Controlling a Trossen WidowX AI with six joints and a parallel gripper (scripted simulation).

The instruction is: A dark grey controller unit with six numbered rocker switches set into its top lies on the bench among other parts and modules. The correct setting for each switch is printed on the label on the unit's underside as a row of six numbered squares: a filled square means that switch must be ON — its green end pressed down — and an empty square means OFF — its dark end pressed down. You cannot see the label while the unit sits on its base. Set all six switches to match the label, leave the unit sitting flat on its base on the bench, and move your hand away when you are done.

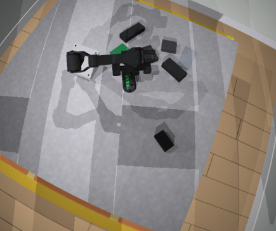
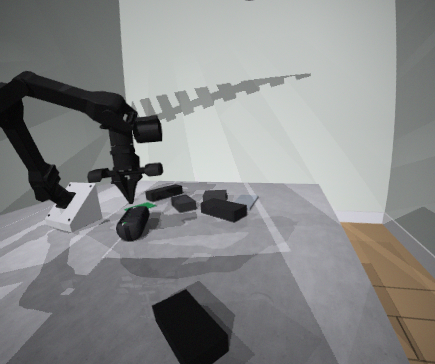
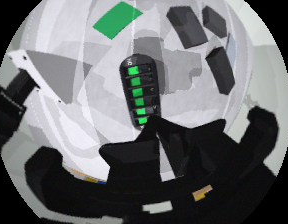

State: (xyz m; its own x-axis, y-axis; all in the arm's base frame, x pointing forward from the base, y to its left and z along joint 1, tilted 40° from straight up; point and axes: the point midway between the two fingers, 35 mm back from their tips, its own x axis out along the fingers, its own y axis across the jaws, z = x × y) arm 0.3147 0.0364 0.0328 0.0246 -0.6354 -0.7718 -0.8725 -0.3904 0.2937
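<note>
The dark grey controller unit (image 1: 129, 83) (image 2: 132, 223) (image 3: 138, 91) lies on the bench on its base, switches facing up. In the wrist view, green shows on several of its rocker switches along the whole row. My gripper (image 2: 129, 198) (image 3: 152, 117) is shut with nothing between the fingers. It points straight down, its tip just above the end of the unit nearest the arm's base. I cannot tell whether the tip touches a switch. The label on the underside is hidden.
A flat green card (image 1: 120, 48) (image 2: 144, 205) (image 3: 116, 20) lies just behind the unit. Black blocks (image 1: 132, 32) (image 1: 169, 46) (image 1: 174, 69) and a pale blue plate (image 1: 187, 57) lie beyond it. Another black block (image 1: 164, 141) (image 2: 190, 320) lies alone nearer the front. The arm's white base (image 2: 75, 207) stands to the left.
</note>
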